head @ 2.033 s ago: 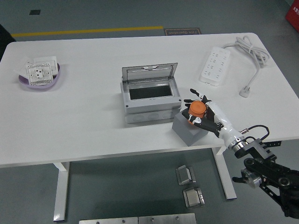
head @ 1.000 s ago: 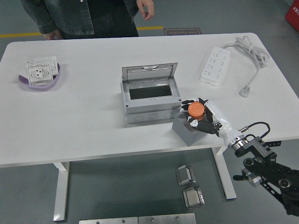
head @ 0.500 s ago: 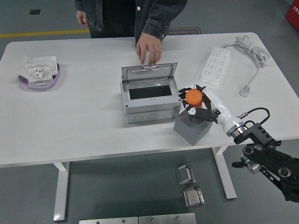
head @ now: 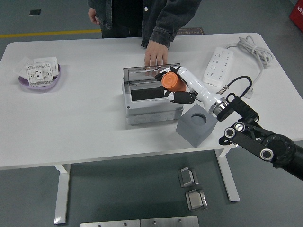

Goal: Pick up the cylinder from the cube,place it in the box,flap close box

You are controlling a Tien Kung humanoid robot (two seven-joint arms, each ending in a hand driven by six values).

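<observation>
My right hand (head: 173,86) is shut on the orange cylinder (head: 173,82) and holds it tilted above the right side of the open grey box (head: 150,106). The box's clear lid (head: 149,74) stands upright at the back. A person's hand (head: 155,56) rests on the top edge of that lid. The grey cube (head: 196,125) stands to the right of the box near the table's front edge, its round top hole bare. My left arm is out of view.
A purple dish (head: 40,81) with white socket plates sits at the far left. A white power strip (head: 217,65) with its cable (head: 253,52) lies at the back right. The person stands at the table's far side.
My right hand has lifted the cylinder off the cube and carried it left and back, over the box. The person has stepped up and put a hand on the lid.
</observation>
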